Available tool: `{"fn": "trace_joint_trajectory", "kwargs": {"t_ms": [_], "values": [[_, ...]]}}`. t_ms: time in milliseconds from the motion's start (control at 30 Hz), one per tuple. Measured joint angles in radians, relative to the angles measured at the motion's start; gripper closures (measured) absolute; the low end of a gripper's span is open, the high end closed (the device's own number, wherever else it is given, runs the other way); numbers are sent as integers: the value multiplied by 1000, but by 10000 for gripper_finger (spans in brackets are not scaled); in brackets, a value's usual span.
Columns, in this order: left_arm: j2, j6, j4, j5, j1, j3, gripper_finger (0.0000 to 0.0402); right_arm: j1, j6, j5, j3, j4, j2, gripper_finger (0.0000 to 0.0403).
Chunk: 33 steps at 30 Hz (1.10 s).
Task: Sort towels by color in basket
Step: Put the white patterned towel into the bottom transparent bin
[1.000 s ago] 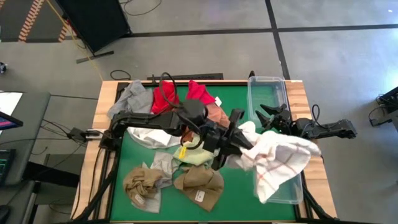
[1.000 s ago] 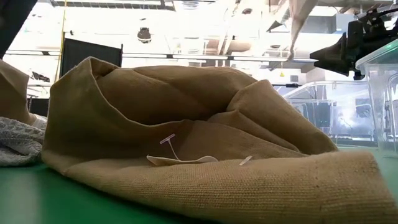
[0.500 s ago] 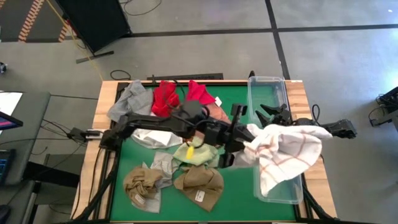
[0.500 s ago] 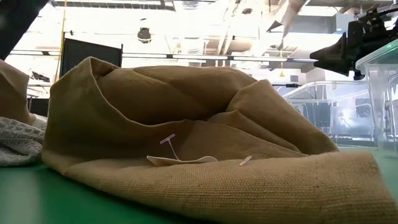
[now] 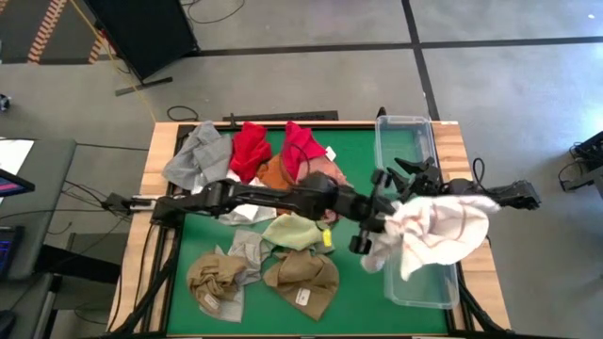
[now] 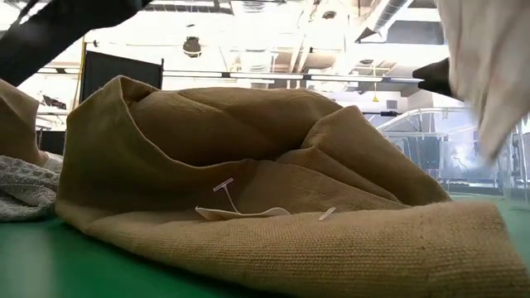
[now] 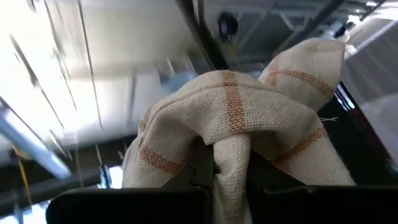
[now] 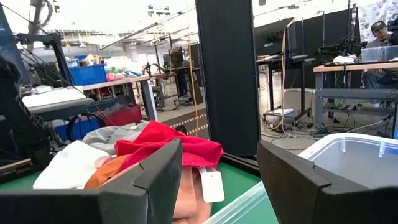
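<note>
My left gripper reaches across the table to the clear plastic basket at the right, shut on a white towel with orange-red checks that hangs over the basket. On the green mat lie grey, red, orange, pale green and tan-brown towels. My right gripper waits open over the basket's far half, touching nothing. My left gripper pinches a bunched fold of the checked towel between its two fingers, several layers thick. The fingers slant upward toward the table's right. The towel drapes around the fingertips and hangs slack, lifted clear of the mat, above the basket.
A white towel and a second tan-brown one lie under and near the left arm. The near tan-brown towel fills the low view. A black panel stands beyond the table's far edge.
My left gripper has swung toward the table's right edge and down with the checked towel, its wrist tipping upward. The towel, spread wide a second ago, now hangs bunched over the basket and has dropped into the low view's top right.
</note>
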Motion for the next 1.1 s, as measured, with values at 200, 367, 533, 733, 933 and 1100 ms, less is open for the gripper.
{"fn": "trace_joint_trajectory", "kwargs": {"t_ms": [200,367,533,733,933,1100], "values": [[86,-28,-141,11,0,-2,375,0,0,0,0,0,0,165],[81,103,-442,22,-3,-2,371,0,0,0,0,0,0,165],[79,222,-671,20,-15,-2,369,0,0,0,0,0,0,165],[79,299,-831,-40,-11,-2,332,0,0,0,0,0,0,165],[78,316,-831,-42,-13,0,249,0,0,0,0,1,0,165],[63,270,-861,-42,-11,0,178,0,0,0,0,0,0,165]]}}
